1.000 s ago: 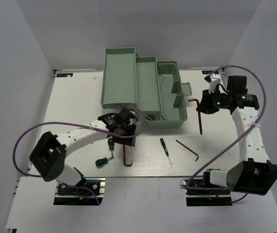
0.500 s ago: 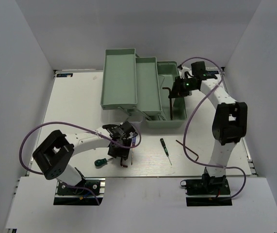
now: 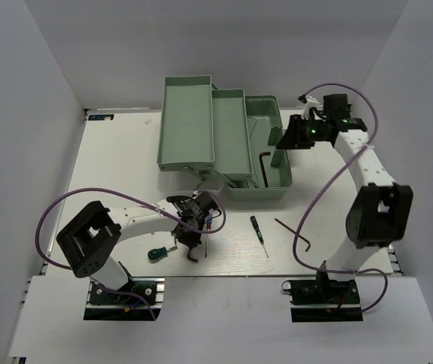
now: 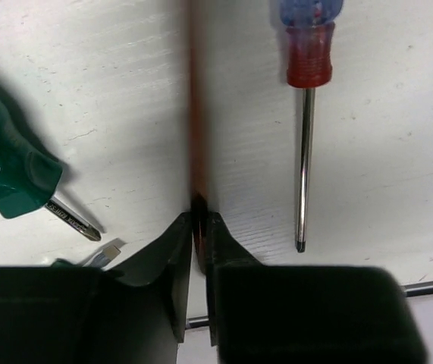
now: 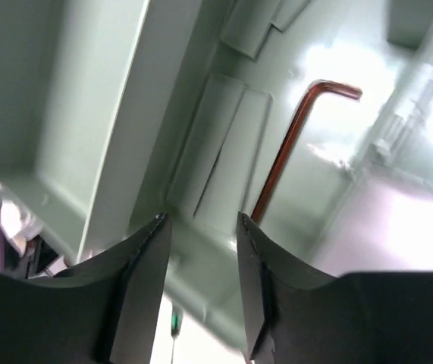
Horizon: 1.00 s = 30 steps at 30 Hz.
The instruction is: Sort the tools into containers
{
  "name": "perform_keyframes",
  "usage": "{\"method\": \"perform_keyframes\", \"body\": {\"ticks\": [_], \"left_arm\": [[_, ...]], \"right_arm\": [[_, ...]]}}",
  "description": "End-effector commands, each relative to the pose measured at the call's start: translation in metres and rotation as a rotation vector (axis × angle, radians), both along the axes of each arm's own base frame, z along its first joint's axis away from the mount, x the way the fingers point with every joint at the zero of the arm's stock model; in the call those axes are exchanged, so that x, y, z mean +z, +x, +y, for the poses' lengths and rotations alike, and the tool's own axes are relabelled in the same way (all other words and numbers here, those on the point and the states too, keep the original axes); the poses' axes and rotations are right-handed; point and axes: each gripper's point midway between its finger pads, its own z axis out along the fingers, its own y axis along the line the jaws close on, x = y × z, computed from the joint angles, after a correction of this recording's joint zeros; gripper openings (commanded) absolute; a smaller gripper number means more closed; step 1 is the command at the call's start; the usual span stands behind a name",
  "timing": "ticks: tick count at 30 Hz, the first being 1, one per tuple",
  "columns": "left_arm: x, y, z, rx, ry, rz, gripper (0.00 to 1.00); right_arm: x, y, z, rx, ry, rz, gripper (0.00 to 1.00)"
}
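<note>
Lying now in the toolbox base compartment [image 3: 279,173], the reddish-brown hex key [image 5: 285,152] has left the right gripper [image 5: 201,218], whose jaws hang spread and empty above it: one tool sorted. On the worktop [image 4: 368,152], the left gripper [image 4: 197,220] has its jaws pinching a second hex key [image 4: 194,114].

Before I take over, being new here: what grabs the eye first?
The open mint-green toolbox at the far middle, an L-shaped hex key lying in its base under the open right tool. Near the front, the left tool pinches a reddish hex key beside a blue-handled screwdriver.
</note>
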Motion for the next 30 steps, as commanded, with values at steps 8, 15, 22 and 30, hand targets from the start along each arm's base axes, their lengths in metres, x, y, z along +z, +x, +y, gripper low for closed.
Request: {"method": "perform_keyframes", "body": {"ticks": [8,15,22,30], "left_arm": [[0.01,-0.004,-0.014,-0.067,-0.056,-0.05,0.0],[0.143,0.016,-0.071,-0.329,-0.328,-0.27,0.0],[0.232,0.074,-0.139,-0.395,-0.457,-0.469,0.0],[0.234,0.177,-0.211,-0.284,-0.393,-0.663,0.0]], "right_arm": [[-0.04,-0.16,-0.062,0.375,-0.202,-0.027,0.69],[-0.092,-0.217,-0.068,0.504,-0.258,-0.04,0.74],[-0.149,-0.215,-0.082,0.459,-0.399,-0.012,0.73],[-0.166,-0.21,-0.085,0.414,-0.454,-0.008,0.72]]}}
